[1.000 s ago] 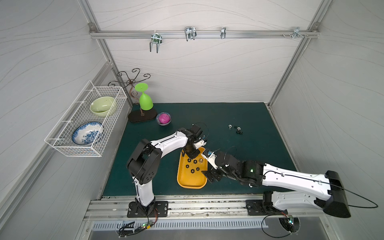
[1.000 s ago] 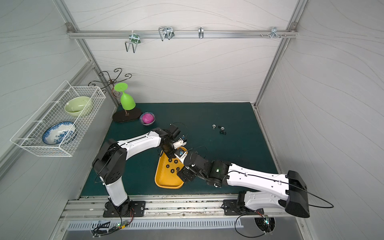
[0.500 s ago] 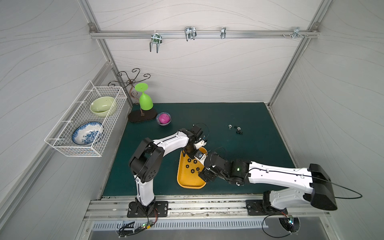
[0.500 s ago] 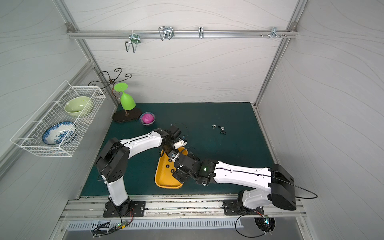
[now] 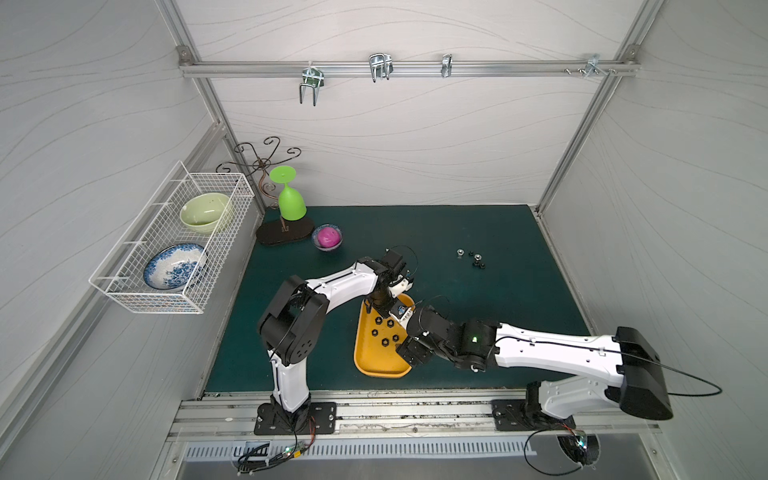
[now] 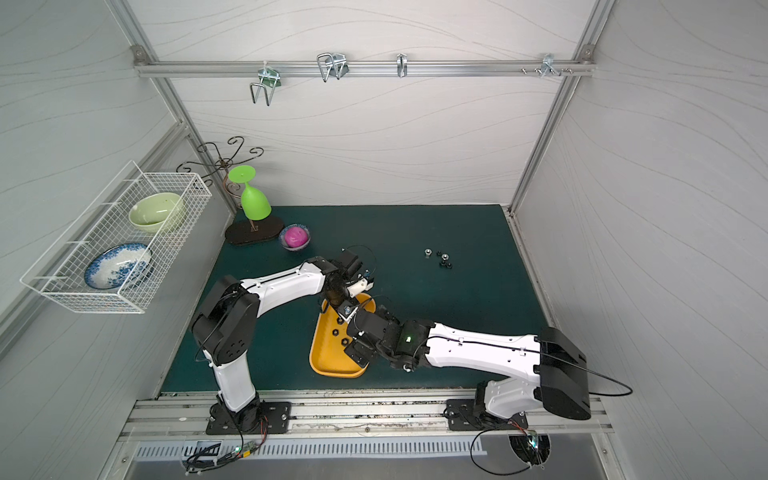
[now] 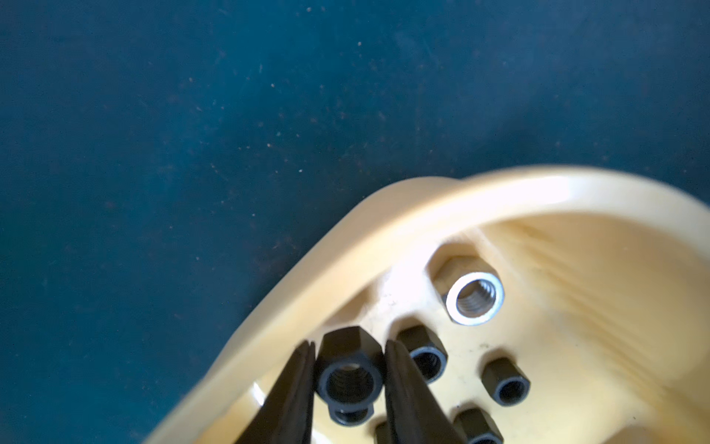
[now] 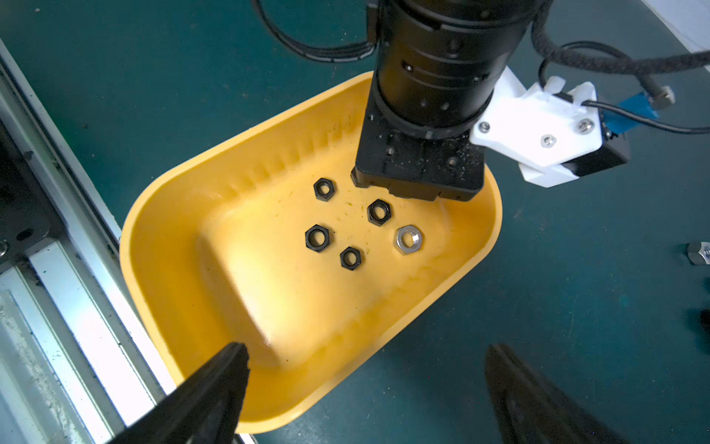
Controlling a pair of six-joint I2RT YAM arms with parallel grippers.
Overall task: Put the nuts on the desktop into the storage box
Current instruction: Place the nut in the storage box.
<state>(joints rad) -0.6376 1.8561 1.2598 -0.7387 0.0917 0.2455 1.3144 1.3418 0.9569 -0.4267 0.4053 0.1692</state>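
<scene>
Right gripper (image 8: 367,348): closest thing to the front, parked at the near end of the storage box (image 5: 374,370). Fingers were spread wide apart with nothing between them, one fingertip over the box rim, the other over bare mat just beside the box.

Storage box: yellow-orange, lay flat on the desktop (image 5: 498,316), long side running away from the front.

Nuts already in: five black nuts (image 8: 317,237) plus one silver nut (image 8: 408,239) on the floor of the box's far half. All flat, holes up, none touching.

Left gripper (image 7: 347,344): pointed straight down over the far end of the box, fingers clamped on a held nut (image 7: 349,369), black, one finger on each side. It hung clear of the box floor, and another black one peeked out from under it.

Loose nuts (image 5: 477,257): little cluster of five, two silver and three black, on the desktop well beyond the box, off toward the right arm's side. Showed up in both top views.

Small bowl (image 5: 328,248): had a pink ball (image 5: 327,236) in it, beyond the box on the left arm's side.

Green goblet (image 5: 291,203): upside down on a dark stand (image 5: 284,232), a bit farther from the box than the bowl.

Wire basket (image 5: 224,245): white, up on the side wall, well away from the box, with a green bowl (image 5: 205,212) and a blue-patterned dish (image 5: 174,266) inside.
</scene>
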